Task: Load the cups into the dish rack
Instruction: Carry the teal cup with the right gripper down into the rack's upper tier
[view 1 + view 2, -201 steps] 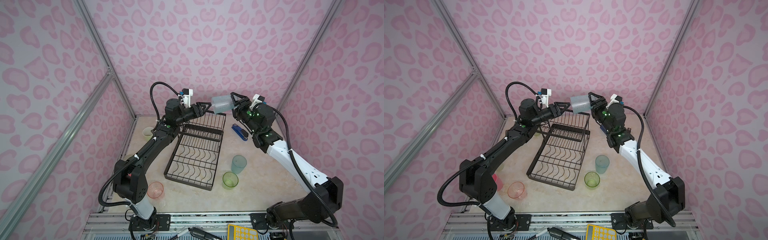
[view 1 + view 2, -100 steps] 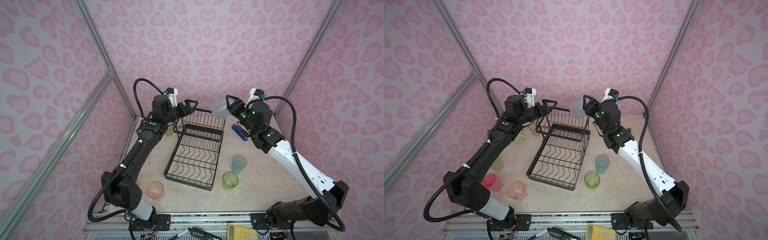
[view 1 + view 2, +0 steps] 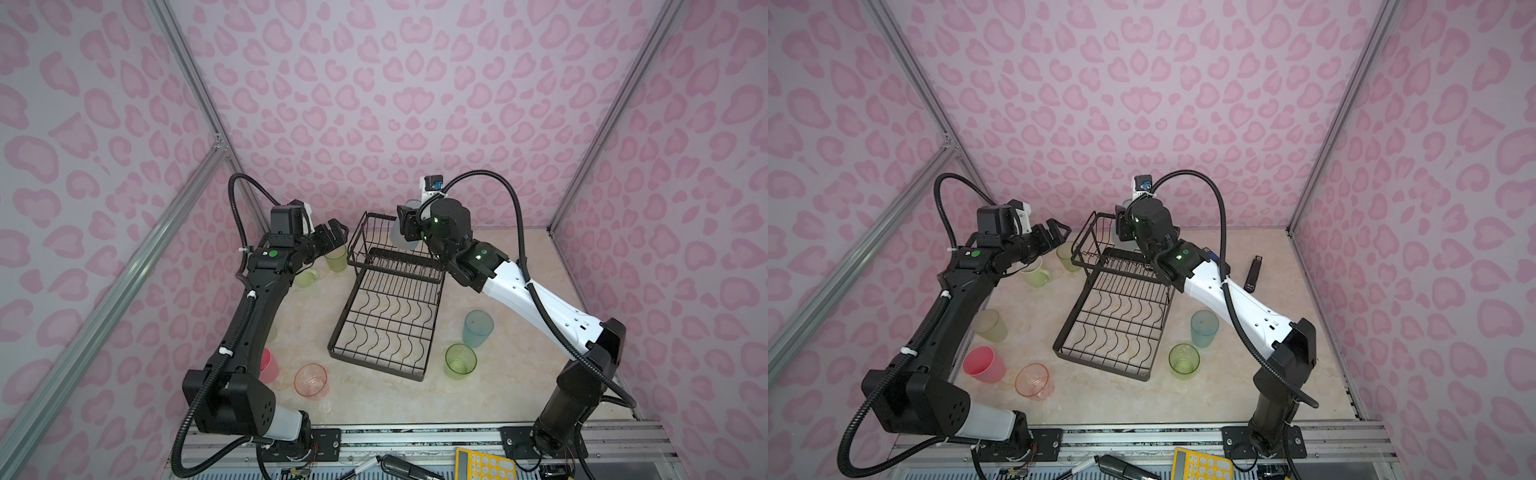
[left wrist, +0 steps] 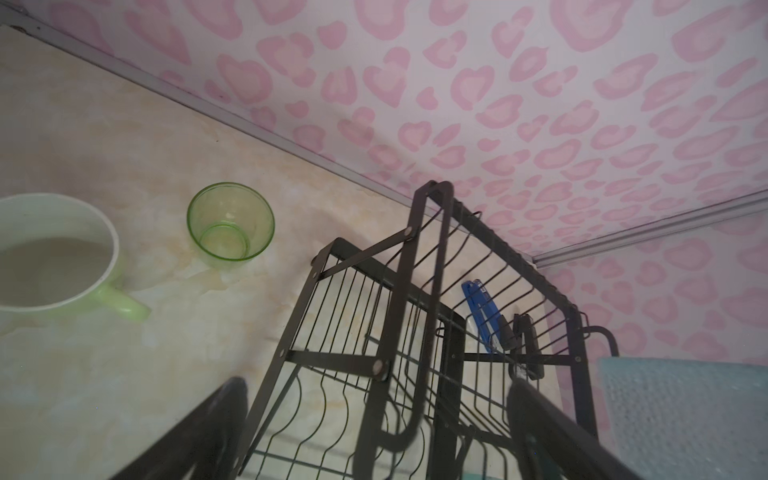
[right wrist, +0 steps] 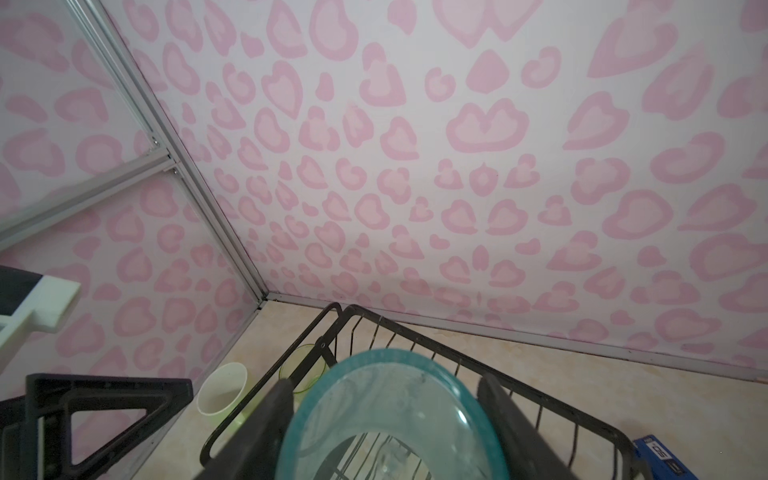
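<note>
Nearest, at lower left in both top views: translucent pink cup (image 3: 311,380) and solid pink cup (image 3: 982,363), upright on the worktop (image 3: 374,399), close against the left arm. Right of the rack's near corner, green cup (image 3: 460,360) and blue cup (image 3: 478,328), also upright, well apart from either set of fingers. At mid-left, beige cup (image 3: 991,325), tucked beside the left arm.

Mid-frame: dish rack (image 3: 386,324), long axis running away toward the back wall, no cups on the flat tray, raised basket (image 3: 365,237) at the far end.

Farther, left of the basket: left gripper (image 3: 334,235), fingers (image 4: 199,428) spread wide, grasping nothing, near the basket's side with no clear touch. Just beside and below, green tumbler (image 4: 230,226) and pale-green mug (image 4: 54,257); left arm plainly the nearer for both.

Farthest, upper centre: right gripper (image 3: 401,226), fingers (image 5: 270,419) clamped on the pale blue cup (image 5: 374,386), held above the raised basket. Base toward the wrist camera, mouth toward the wires, axis steep rather than flat. Likely next: straight down into the basket, then release.
</note>
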`<state>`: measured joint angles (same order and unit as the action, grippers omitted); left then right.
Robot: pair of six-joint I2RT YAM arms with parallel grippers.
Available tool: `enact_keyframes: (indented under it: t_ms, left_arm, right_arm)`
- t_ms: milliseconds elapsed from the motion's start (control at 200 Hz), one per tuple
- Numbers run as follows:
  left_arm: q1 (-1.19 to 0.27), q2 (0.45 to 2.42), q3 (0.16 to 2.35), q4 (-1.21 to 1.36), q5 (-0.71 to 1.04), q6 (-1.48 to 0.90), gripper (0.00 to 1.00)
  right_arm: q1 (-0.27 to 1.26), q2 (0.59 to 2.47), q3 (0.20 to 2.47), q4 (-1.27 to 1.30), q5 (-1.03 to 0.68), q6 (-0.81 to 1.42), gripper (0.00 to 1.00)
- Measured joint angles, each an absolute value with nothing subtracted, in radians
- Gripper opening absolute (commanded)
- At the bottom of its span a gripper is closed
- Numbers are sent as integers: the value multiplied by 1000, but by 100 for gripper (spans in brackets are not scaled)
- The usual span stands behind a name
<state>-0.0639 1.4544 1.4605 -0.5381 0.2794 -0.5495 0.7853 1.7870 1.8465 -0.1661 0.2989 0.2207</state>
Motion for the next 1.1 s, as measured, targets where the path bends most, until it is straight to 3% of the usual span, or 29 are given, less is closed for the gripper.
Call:
enact_keyframes:
  t_ms: [590, 1100]
  left_arm:
    - [-1, 1367, 1226, -593, 250, -513, 99]
    - [-2, 1374, 1205, -594, 248, -511, 99]
  right_arm:
    - [803, 2109, 2169, -186, 260, 36, 58]
    - [806, 2252, 2313, -253, 204, 15, 58]
